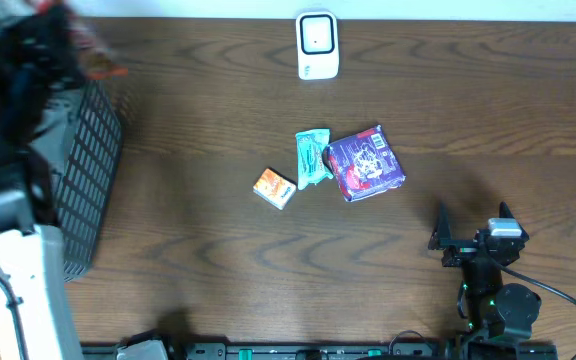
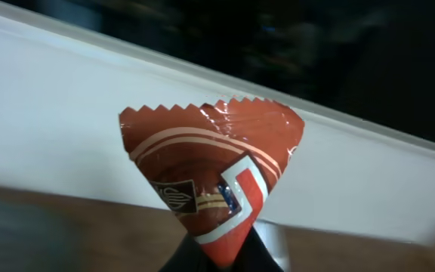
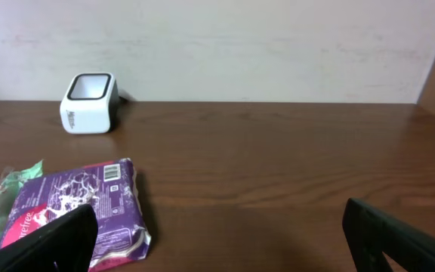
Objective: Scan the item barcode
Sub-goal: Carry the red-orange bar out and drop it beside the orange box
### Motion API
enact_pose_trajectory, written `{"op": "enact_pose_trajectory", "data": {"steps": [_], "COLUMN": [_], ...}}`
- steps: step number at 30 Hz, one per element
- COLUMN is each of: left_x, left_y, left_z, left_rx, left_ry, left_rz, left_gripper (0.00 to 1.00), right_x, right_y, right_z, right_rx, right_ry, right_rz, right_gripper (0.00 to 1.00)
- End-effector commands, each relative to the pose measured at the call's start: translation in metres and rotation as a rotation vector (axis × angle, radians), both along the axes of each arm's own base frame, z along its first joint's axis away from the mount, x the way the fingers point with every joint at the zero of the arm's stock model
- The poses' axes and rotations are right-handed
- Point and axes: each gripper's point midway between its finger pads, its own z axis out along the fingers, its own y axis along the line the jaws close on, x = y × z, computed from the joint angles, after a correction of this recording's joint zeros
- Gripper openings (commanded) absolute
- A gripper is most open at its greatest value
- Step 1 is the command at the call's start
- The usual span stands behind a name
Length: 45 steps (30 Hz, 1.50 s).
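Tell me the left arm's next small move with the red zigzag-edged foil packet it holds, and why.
Probably swing the left gripper, shut on the red zigzag-edged foil packet, across the table to lay it down by the orange box and teal packet. The packet hangs up by the grey plastic basket, well away from the scanner's window, so its barcode likely cannot be read from there.

Wood-grain table (image 1: 198,150), smooth, low sheen. Scanner (image 1: 317,45) at twelve o'clock: glossy white plastic. Red packet (image 2: 217,166): shiny crinkled film. Purple packet (image 1: 365,163): glossy film too. Basket (image 1: 93,170) at nine o'clock: dark grey gridded plastic.
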Motion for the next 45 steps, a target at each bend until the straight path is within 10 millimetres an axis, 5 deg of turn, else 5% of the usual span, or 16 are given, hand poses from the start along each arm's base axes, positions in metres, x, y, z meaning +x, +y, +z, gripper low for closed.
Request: {"op": "enact_pose_trajectory", "data": {"steps": [1,6,14,23,28,29,30,35,40,45], "left_x": [-0.011,-0.01,-0.008,0.002,0.008,0.007,0.007,0.006,0.013,0.012], "left_y": [-0.073,-0.133,-0.202,-0.234,-0.24,-0.24,-0.241,-0.243,-0.231,-0.2], "left_z": [0.002,-0.051,-0.213,-0.323,-0.336,-0.337,-0.337,-0.337,-0.325,-0.276], "left_rx": [-0.107,-0.096,0.072,0.055,-0.132,-0.155,-0.165,-0.162,-0.124,-0.052], "left_ry": [0.044,0.248,0.759,1.042,1.127,1.138,1.143,1.142,1.091,0.959], "left_rz": [-0.198,-0.272,-0.293,-0.253,-0.128,-0.111,-0.104,-0.108,-0.137,-0.182], "left_gripper": [0.07,0.07,0.07,0.07,0.07,0.13,0.32,0.74,0.84,0.88], "right_x": [0.0,0.0,0.0,0.0,0.0,0.0,0.0,0.0,0.0,0.0], "right_y": [-0.003,-0.003,-0.003,-0.003,-0.003,-0.003,-0.003,-0.003,-0.003,-0.003], "right_z": [0.0,0.0,0.0,0.0,0.0,0.0,0.0,0.0,0.0,0.0], "right_rx": [0.01,0.01,0.01,0.01,0.01,0.01,0.01,0.01,0.01,0.01], "right_ry": [-0.002,-0.002,-0.002,-0.002,-0.002,-0.002,-0.002,-0.002,-0.002,-0.002], "right_rz": [-0.011,-0.011,-0.011,-0.011,-0.011,-0.011,-0.011,-0.011,-0.011,-0.011], "right_gripper": [0.99,0.99,0.99,0.99,0.99,0.99,0.99,0.99,0.99,0.99]}}
